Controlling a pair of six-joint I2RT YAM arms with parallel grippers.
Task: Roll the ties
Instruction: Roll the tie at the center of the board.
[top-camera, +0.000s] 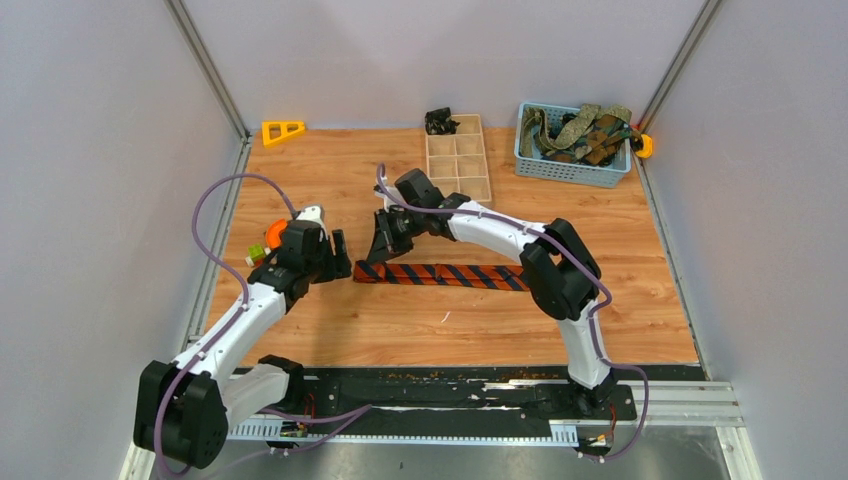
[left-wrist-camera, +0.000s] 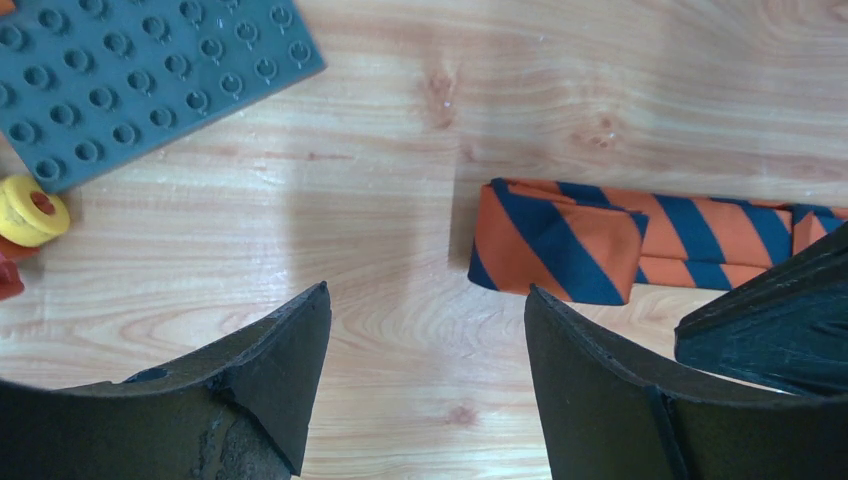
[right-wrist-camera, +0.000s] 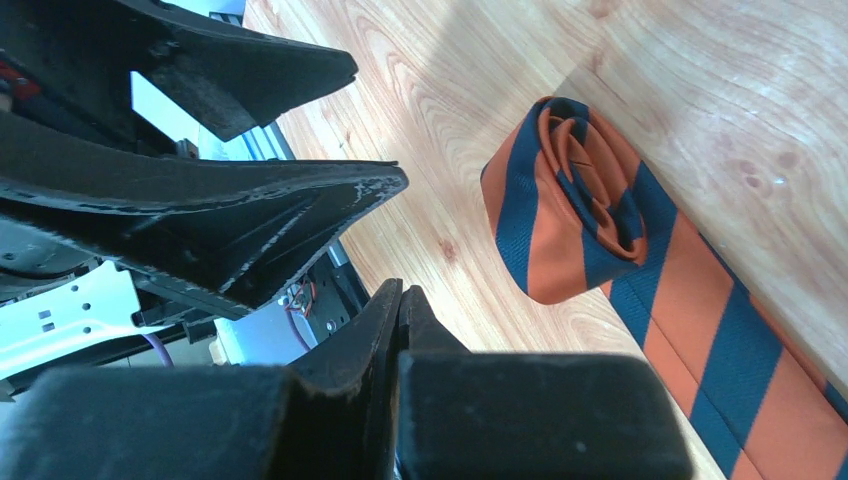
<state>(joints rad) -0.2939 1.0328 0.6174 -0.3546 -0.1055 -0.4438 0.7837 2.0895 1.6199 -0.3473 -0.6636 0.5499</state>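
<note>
An orange and navy striped tie (top-camera: 440, 274) lies flat across the middle of the table. Its left end is turned over into a small loose roll, seen in the left wrist view (left-wrist-camera: 555, 245) and the right wrist view (right-wrist-camera: 570, 205). My left gripper (top-camera: 340, 256) is open and empty just left of that rolled end; its fingertips (left-wrist-camera: 428, 295) stand wide apart over bare wood. My right gripper (top-camera: 383, 245) is shut and empty, just behind the rolled end (right-wrist-camera: 400, 295). Olive-green and brown ties (top-camera: 580, 130) lie heaped in a blue basket.
The blue basket (top-camera: 570, 172) stands at the back right beside a wooden compartment tray (top-camera: 458, 160). A yellow triangle (top-camera: 283, 131) lies back left. A green studded plate (left-wrist-camera: 130, 80) and a yellow ring (left-wrist-camera: 30, 210) sit under my left arm. The two grippers are close together.
</note>
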